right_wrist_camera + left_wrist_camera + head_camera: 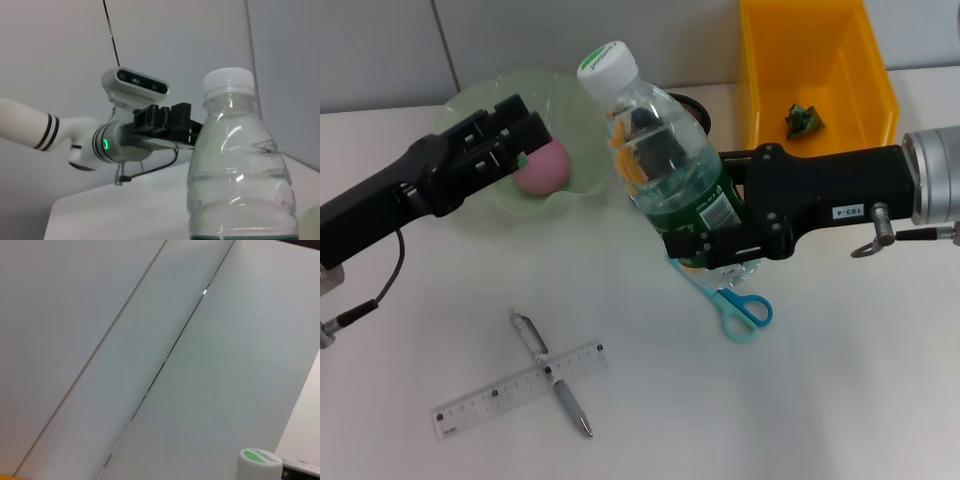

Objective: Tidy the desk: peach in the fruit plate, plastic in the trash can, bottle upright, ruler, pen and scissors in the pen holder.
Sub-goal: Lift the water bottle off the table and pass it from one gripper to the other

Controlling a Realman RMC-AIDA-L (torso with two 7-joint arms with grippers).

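We grip the bottle (665, 170) in our right claw (715, 245), closed around its lower body, to stand it upright mid-surface. Our left claw (510, 135), open, hovers over the peach (545, 168) resting in the fruit plate (470, 100).

A clear, white-capped bottle (665, 165) was held upright in the right hand (720, 245); blue scissors (735, 303) lay beneath it. A pink peach (544, 166) sat in the plate (480, 110) by the left hand (515, 135).
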